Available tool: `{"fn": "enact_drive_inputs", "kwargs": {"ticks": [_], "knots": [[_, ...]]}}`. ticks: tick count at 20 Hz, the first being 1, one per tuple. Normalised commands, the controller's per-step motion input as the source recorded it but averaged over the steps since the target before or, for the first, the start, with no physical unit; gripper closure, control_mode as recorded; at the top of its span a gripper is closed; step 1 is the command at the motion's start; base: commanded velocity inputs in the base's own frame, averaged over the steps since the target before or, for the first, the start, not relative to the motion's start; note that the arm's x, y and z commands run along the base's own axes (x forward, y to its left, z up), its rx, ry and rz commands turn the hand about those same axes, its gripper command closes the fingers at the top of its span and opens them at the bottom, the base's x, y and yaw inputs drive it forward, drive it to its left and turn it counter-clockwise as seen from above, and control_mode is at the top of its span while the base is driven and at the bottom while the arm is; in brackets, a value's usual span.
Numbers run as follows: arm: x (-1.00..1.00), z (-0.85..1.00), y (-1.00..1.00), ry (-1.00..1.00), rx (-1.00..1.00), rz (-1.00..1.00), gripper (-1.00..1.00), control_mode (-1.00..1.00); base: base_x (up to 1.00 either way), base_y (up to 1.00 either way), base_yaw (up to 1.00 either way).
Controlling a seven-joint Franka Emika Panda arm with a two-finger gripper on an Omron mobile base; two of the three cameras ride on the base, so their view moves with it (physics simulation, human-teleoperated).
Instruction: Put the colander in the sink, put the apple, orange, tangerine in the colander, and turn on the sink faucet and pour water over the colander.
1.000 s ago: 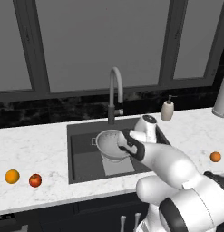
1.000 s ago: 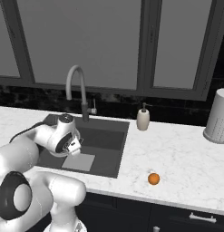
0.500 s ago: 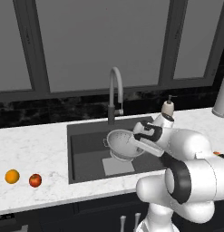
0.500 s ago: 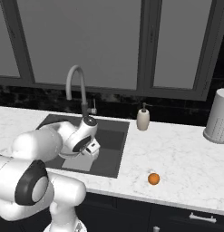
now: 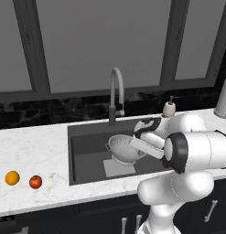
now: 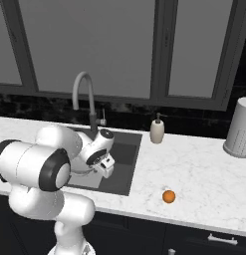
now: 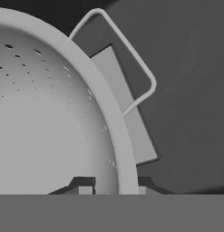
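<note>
left base view: the gripper (image 5: 141,142) is pinched on the rim of the colander (image 5: 122,147), down in the middle of the sink (image 5: 87,155). the orange (image 5: 12,178) and apple (image 5: 35,182) wait near the counter's left front edge, the tangerine (image 6: 168,196) hidden behind the arm. no fruit is in yet and the sink faucet (image 5: 115,93) runs no water.

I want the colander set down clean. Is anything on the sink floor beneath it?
Nothing visible: the gripper is shut on the colander rim, over the sink floor, bare apart from its lighter patch.

- The silvery perforated metal colander (image 5: 125,148) takes the middle of the dark grey rectangular sink (image 5: 87,157); the basin's left floor lies open.
- The tall grey gooseneck faucet (image 5: 115,93) arches over the far rim.
</note>
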Motion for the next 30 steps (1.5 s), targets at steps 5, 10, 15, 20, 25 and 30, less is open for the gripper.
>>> {"fn": "enact_drive_inputs", "kwargs": {"ticks": [5, 10, 15, 20, 25, 30], "knots": [[0.23, -0.42, 0.0, 0.05, 0.0, 0.0, 1.0, -1.0, 0.0, 0.0, 0.0], [0.13, -0.39, 0.0, 0.0, 0.0, 0.0, 1.0, -1.0, 0.0, 0.0, 0.0], [0.11, -0.38, 0.0, 0.0, 0.0, 0.0, 1.0, -1.0, 0.0, 0.0, 0.0], [0.09, -0.35, 0.04, 0.0, 0.0, 0.01, 1.0, -1.0, 0.0, 0.0, 0.0], [0.16, -0.27, 0.08, 0.0, 0.0, 0.01, 1.0, -1.0, 0.0, 0.0, 0.0], [0.07, -0.25, 0.12, 0.0, 0.0, 0.02, 1.0, -1.0, 0.0, 0.0, 0.0]]}}
